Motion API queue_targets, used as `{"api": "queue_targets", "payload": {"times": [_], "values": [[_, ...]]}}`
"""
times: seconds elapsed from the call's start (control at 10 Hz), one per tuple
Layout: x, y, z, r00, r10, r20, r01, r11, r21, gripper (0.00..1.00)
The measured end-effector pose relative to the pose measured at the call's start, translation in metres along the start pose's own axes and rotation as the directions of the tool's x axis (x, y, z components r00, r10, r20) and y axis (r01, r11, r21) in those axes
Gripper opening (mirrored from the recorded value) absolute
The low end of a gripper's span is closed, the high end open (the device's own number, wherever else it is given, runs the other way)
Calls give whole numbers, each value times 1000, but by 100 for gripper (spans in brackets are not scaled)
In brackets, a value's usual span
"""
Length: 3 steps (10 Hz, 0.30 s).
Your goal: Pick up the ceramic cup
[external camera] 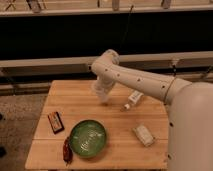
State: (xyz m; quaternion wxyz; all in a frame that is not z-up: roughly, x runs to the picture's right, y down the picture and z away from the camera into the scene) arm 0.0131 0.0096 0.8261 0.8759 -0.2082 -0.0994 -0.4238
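Gripper [102, 95] over far-centre table [80, 95], fingers hidden by wrist. Cup [101, 90] at gripper, seemingly clear of the wood; grasp unconfirmed. Green bowl [88, 138] near front, tube [133, 99] to the right.

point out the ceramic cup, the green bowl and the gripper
ceramic cup [100, 92]: camera view, its pale side wall.
green bowl [88, 138]: camera view, inside near the rim.
gripper [101, 86]: camera view, arm's end at the cup.

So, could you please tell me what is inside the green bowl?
The green bowl looks empty, showing only glare. The claw, at the table's far side by the ceramic cup, covers none of it.
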Motion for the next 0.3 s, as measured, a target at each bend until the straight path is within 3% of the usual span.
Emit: {"api": "queue_targets", "payload": {"times": [0.3], "values": [[-6,-6,-12,1000,-28,10,28,1000,3,4]]}}
